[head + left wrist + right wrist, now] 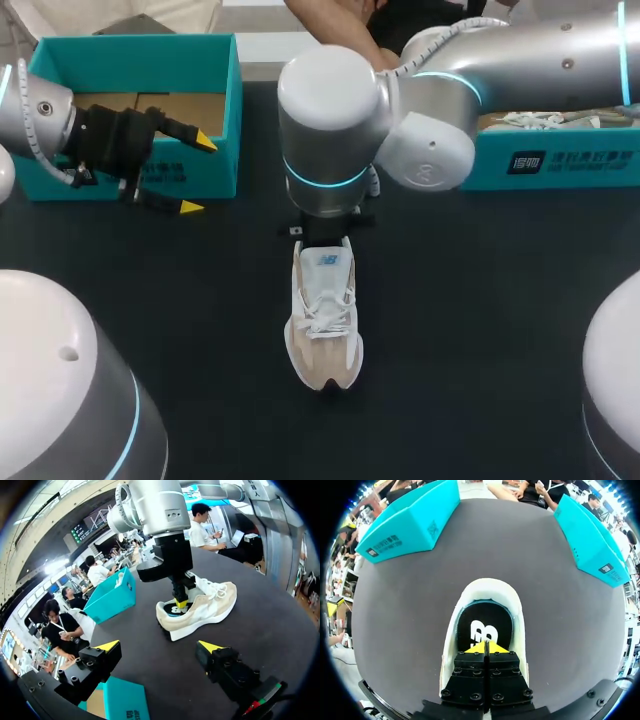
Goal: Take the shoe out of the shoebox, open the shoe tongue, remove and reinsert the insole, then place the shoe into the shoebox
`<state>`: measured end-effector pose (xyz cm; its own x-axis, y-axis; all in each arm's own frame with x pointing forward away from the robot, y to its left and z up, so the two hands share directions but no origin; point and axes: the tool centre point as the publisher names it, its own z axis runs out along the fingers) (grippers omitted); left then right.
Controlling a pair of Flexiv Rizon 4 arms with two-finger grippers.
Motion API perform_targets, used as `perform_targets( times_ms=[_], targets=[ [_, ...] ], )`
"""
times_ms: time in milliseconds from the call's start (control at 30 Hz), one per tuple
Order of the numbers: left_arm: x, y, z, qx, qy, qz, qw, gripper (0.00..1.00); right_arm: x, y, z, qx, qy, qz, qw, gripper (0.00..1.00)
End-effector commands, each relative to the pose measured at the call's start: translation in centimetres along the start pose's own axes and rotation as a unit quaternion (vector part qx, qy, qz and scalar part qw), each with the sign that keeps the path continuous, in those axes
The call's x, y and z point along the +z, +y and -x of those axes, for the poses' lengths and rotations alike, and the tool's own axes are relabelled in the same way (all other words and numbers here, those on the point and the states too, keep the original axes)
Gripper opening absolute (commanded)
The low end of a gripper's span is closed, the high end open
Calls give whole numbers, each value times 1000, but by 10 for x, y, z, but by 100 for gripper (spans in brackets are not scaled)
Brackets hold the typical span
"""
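1. Head view: the shoe [323,320], white and beige, lies on the dark desk [480,330] near the middle, toe towards the robot. The right arm [520,70] crosses in from the right, and its wrist hangs over the heel, hiding its gripper. The left gripper [197,173] sits wide open and holding nothing, beside the front wall of the teal shoebox [228,120]. A second teal box [560,165] stands at the far right.
2. Left wrist view: the left gripper [159,646] has its yellow tips spread well apart, nothing between them. Ahead of it lies the shoe [205,611], with the right gripper [181,603] reaching down into the shoe's opening. The second teal box [112,596] stands beyond, well apart from the shoe.
3. Right wrist view: the right gripper [485,647] has its fingers pressed together, tips inside the shoe [517,615] at the black insole [485,622]. Whether they pinch anything cannot be told. The teal shoebox [410,522] and the second teal box [590,535] flank the far desk edge.
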<state>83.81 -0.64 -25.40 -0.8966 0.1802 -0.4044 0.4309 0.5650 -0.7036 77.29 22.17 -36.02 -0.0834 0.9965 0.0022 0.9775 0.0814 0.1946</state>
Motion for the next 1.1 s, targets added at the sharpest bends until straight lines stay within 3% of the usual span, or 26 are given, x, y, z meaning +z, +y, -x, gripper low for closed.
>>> perform_targets(
  times_ms=[33, 200, 300, 533, 733, 967, 1100],
  targets=[
    [0, -1, -1, 0, 0, 2, 1000, 100, 17, 1, 5, 5, 12, -10, 1000, 0],
    [0, -1, -1, 0, 0, 2, 1000, 100, 35, -2, -1, -1, 1, -30, 1000, 0],
    [0, -1, -1, 0, 0, 2, 1000, 100, 35, -2, -2, -1, -7, -30, 1000, 0],
    [0, -1, -1, 0, 0, 2, 1000, 100, 11, 14, 1, 0, -19, 12, 1000, 0],
    [0, -1, -1, 0, 0, 2, 1000, 100, 32, 25, -10, -18, -21, 15, 999, 0],
    [0, -1, -1, 0, 0, 2, 1000, 100, 52, 18, -12, -22, -26, -4, 999, 0],
    [0, -1, -1, 0, 0, 2, 1000, 100, 37, 12, -7, -12, -35, -12, 999, 0]
  ],
)
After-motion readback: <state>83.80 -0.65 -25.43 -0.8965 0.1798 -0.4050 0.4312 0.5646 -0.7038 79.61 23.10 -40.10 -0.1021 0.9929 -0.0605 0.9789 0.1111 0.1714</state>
